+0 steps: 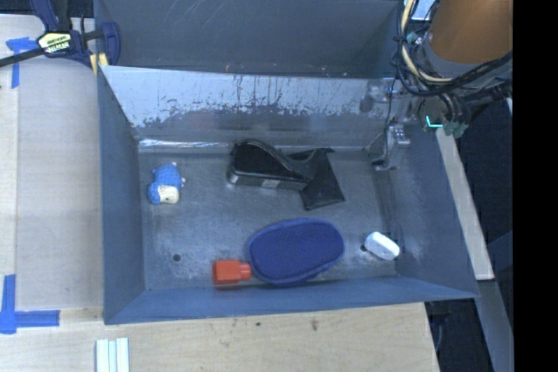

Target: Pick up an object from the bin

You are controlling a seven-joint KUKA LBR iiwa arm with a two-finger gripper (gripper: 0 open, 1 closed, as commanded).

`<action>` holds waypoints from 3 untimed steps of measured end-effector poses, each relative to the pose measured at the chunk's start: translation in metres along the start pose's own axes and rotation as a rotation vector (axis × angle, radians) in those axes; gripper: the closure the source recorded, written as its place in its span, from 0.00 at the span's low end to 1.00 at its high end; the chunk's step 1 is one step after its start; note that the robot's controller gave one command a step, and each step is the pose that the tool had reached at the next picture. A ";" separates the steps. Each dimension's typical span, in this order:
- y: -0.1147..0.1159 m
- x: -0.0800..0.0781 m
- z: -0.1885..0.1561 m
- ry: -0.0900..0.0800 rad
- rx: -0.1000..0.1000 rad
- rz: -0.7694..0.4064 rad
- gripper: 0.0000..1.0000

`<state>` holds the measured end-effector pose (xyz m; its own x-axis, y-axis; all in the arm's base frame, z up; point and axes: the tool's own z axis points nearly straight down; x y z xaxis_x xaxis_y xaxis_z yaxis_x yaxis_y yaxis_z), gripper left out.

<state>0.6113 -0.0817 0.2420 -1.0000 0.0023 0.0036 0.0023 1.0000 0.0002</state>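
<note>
The claw (pixel 382 154) hangs by the grey metal bin's (pixel 118 187) right wall, up-frame of the small white plastic cap (pixel 381 246), likely lining up a descent. Whether it is released or clenched, I cannot tell.

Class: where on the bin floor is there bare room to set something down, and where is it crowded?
Bare floor lies between the blue toy and the red block, and between the black tool and the hand. Crowded at the front, round the blue pad.

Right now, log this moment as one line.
gripper: at bin right wall, rear | nearest: black stapler, white piece | pick: not yet
</note>
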 end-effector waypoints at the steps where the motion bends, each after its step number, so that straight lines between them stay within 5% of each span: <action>1: -0.013 0.048 0.169 0.002 0.000 -0.010 0.00; 2: -0.024 0.109 0.172 -0.004 0.001 -0.423 0.00; 3: 0.006 0.109 0.172 -0.002 0.000 -0.483 0.00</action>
<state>0.5017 -0.0757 0.0702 -0.8865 -0.4628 0.0008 -0.4628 0.8865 0.0009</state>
